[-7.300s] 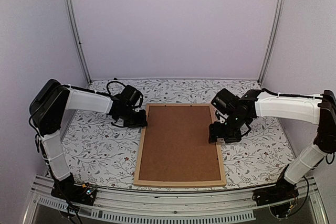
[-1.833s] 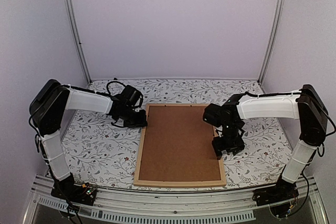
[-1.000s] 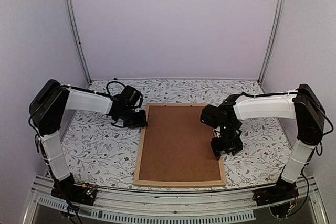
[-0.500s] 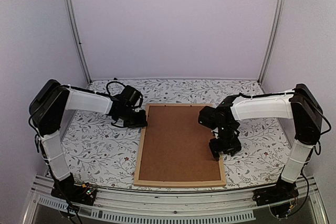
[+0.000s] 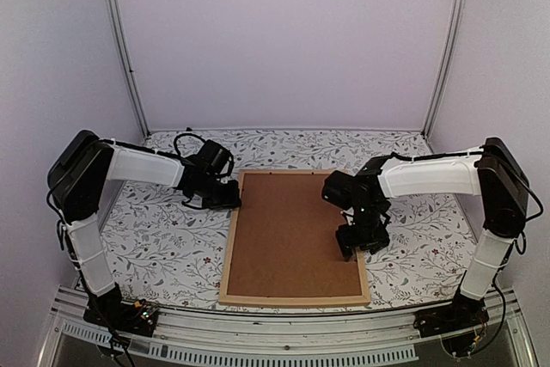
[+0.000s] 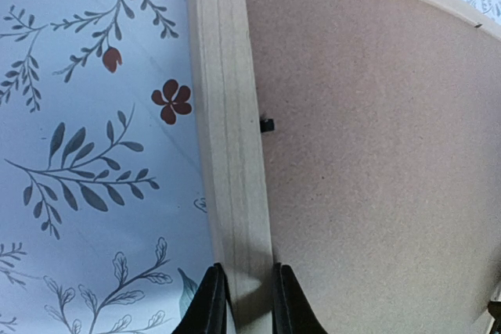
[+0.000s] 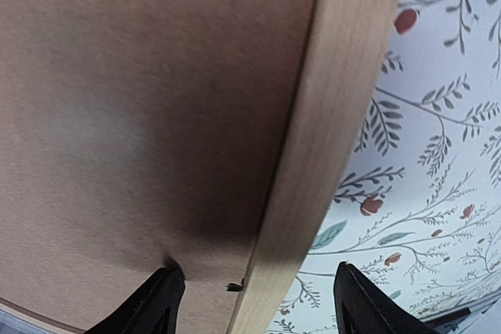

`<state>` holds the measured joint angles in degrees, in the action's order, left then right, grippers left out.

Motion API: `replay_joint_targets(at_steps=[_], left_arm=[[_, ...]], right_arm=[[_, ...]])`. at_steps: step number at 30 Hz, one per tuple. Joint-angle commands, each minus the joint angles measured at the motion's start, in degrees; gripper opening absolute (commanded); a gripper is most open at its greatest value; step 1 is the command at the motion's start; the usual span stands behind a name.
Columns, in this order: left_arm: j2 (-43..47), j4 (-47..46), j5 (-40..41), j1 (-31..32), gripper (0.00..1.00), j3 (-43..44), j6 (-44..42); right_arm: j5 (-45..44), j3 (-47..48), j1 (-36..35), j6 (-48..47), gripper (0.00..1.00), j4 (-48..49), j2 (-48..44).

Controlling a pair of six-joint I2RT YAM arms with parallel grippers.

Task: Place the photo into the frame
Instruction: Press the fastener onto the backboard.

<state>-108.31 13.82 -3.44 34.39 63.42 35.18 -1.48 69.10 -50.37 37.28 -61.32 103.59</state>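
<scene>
1. While the left hand [image 5: 230, 198] is closed on the frame [image 5: 292, 300] at its left bar, close to the far-left corner, the right hand [image 5: 348, 247] hangs open over the right bar, nearer the near edge of the bench [image 5: 163, 238].
2. The frame lies flat mid-bench, back up, with its long axis running from the near edge to the far edge. A brown board [image 5: 288, 229] fills it.
3. In the right wrist view, the right hand [image 7: 262, 303] straddles the frame [image 7: 329, 99]. One finger is over the board [image 7: 141, 99] and the other over the bench outside. A small black tab [image 7: 233, 285] sits between them at the bar's inner edge.
4. In the left wrist view, the fingers [image 6: 213, 307] of the left hand [image 6: 249, 303] flank the frame [image 6: 227, 115]. Another tab [image 6: 266, 124] lies further along the bar, ahead of them.
5. The photo shows in no view, so where it lies cannot be told.
6. The coming move probably turns on the tab under the right hand, which is the nearer hand to it. The tab lies straight below, on the board side of the bar, and the board likely has to come out first.
</scene>
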Motion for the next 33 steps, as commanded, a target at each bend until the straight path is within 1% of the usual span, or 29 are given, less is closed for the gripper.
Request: replay_joint_targets(at_steps=[1, 6, 11, 18, 20, 22, 24, 26, 28, 33], left_arm=[[-1.72, 3.58, -0.95, 1.08, 0.00, -2.42, -2.34], [-1.49, 3.58, -0.87, 1.03, 0.00, -2.33, -2.44], [-1.42, 3.69, -1.09, 1.03, 0.00, -2.09, -2.45], [-0.09, 4.11, -1.60, 0.79, 0.02, -1.55, -2.57], [0.30, 4.03, -2.26, 0.64, 0.03, -1.46, -2.58], [0.40, 3.63, -3.31, 0.51, 0.04, -1.30, -2.71], [0.74, 3.20, -4.80, 0.30, 0.07, -1.04, -2.91], [1.28, 2.89, -6.04, 0.03, 0.13, -0.82, -3.05], [1.96, 3.05, -6.59, -0.43, 0.17, -0.38, -3.20], [3.69, 4.94, -5.96, -0.99, 0.28, 1.51, -4.34]], right_arm=[[2.67, 0.35, 0.85, 0.21, 0.72, 8.20, -5.27], [4.86, -3.41, 4.56, 0.47, 0.73, 12.58, -10.96], [5.05, -6.58, 7.98, -0.04, 0.73, 14.89, -13.07], [8.21, -10.40, 12.14, -2.32, 0.72, 21.47, -12.70], [8.50, -10.86, 13.04, -3.21, 0.71, 23.08, -11.84], [8.89, -11.29, 14.20, -3.96, 0.67, 24.93, -11.00], [9.35, -11.72, 15.31, -4.92, 0.64, 26.82, -9.84], [9.78, -11.95, 16.13, -5.56, 0.61, 28.22, -8.73], [10.27, -12.09, 16.49, -6.17, 0.58, 29.32, -7.64], [11.43, -12.75, 17.21, -7.37, 0.51, 31.64, -5.60]])
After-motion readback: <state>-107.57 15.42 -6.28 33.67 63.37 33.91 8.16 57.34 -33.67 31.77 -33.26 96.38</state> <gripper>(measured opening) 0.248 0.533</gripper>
